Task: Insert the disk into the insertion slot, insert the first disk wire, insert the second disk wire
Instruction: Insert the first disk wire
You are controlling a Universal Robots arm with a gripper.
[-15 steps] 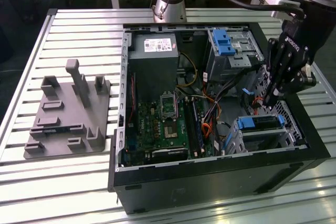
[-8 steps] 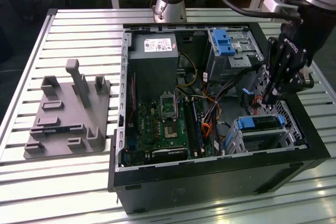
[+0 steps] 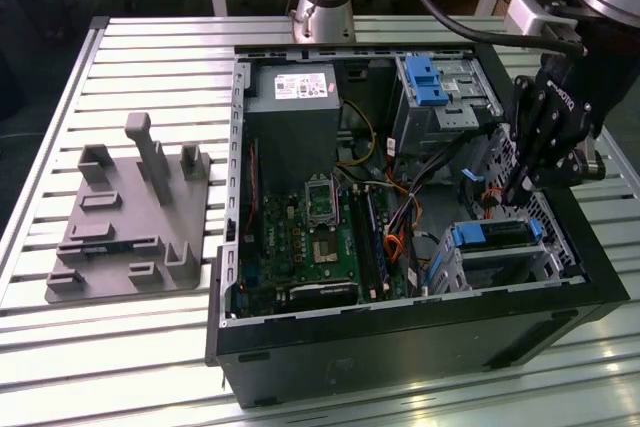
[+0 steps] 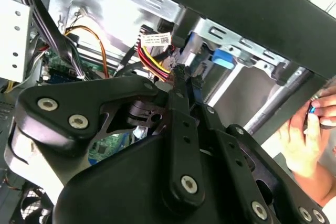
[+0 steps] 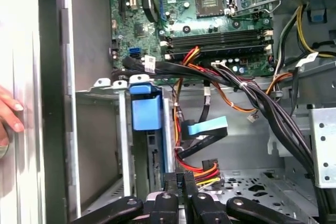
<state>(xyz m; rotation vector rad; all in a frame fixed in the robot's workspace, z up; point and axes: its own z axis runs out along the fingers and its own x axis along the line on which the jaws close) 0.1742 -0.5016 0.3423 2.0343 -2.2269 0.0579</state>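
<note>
In the exterior view the disk [image 3: 495, 235] in its blue carrier sits inside the insertion slot [image 3: 548, 259], a silver cage at the near right corner of the open computer case. My gripper [image 3: 516, 190] hangs just above and behind it. In the first wrist view the gripper [image 5: 184, 180] is nearly shut, empty, beside a connector with red, yellow and black wires [image 5: 205, 170], close beside the disk's blue carrier [image 5: 146, 111]. The second wrist view shows the fingertips [image 4: 181, 71] close together beside that same wire bundle [image 4: 153, 59]. A loose blue flat connector [image 5: 206, 128] hangs nearby.
A taller bay with a blue latch [image 3: 430, 82] stands at the back of the case, left of it the power supply [image 3: 295, 87] and motherboard [image 3: 310, 237]. Thick black cables [image 5: 262, 108] cross near the cage. A person's hand [image 4: 307, 137] rests outside the case. A grey fixture [image 3: 130, 217] lies on the table.
</note>
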